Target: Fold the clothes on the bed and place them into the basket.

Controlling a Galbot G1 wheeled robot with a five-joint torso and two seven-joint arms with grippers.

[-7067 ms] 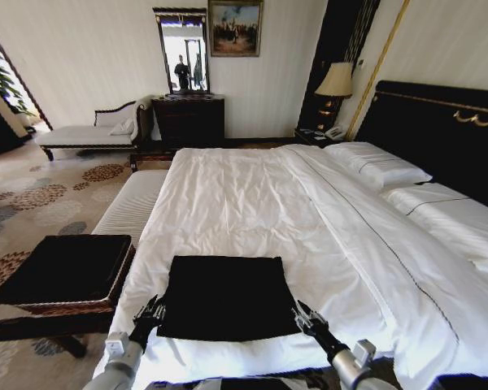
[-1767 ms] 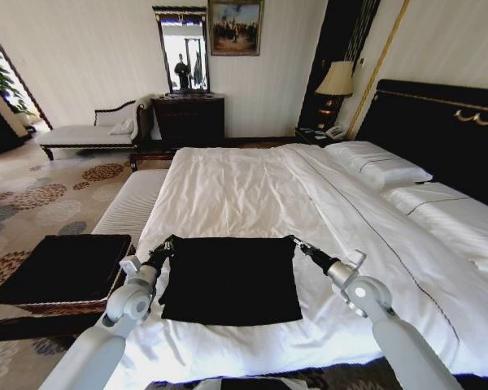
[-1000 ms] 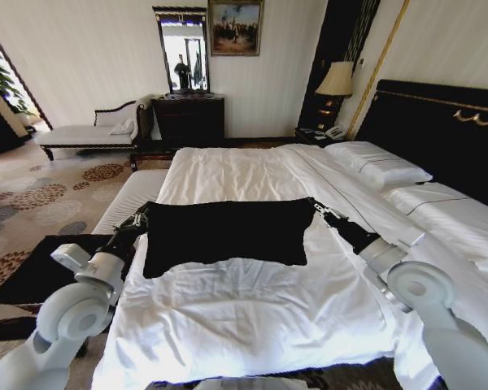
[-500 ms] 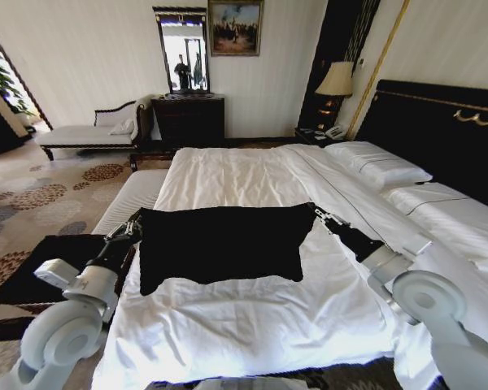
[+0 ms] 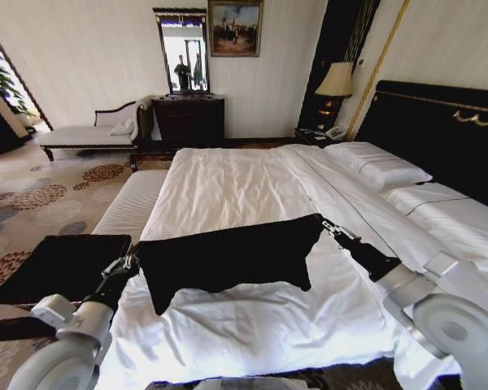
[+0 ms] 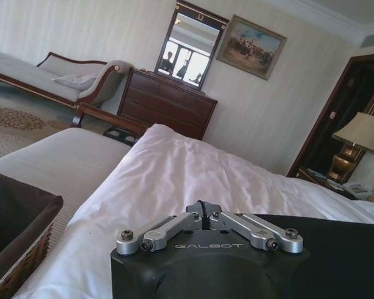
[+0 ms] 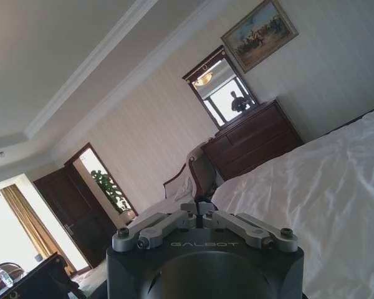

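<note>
The clothes, one black T-shirt (image 5: 228, 256), hang stretched in the air over the white bed (image 5: 252, 183), folded into a wide band. My left gripper (image 5: 132, 262) is shut on the shirt's left corner, at the bed's left edge. My right gripper (image 5: 325, 224) is shut on its right corner, slightly higher. In the left wrist view the left gripper (image 6: 202, 210) has its fingers pinched together, with black cloth (image 6: 343, 249) beside it. In the right wrist view the right gripper (image 7: 198, 209) is pinched the same way above the bed (image 7: 336, 205). The brown wicker basket (image 5: 61, 268) with its black lining stands on a bench left of the bed, close to the left gripper; its corner is the basket (image 6: 15, 240) in the left wrist view.
A long white-cushioned bench (image 5: 130, 203) runs along the bed's left side under and beyond the basket. Pillows (image 5: 378, 166) and the black headboard (image 5: 439, 130) are at the right. A dark dresser (image 5: 189, 120), a chaise longue (image 5: 89, 134) and a lamp (image 5: 336, 81) stand by the far wall.
The shirt, earlier flat on the bed, was lifted by its corners. In the last second both grippers have carried it lower and nearer, its left end sinking toward the bed's left edge.
</note>
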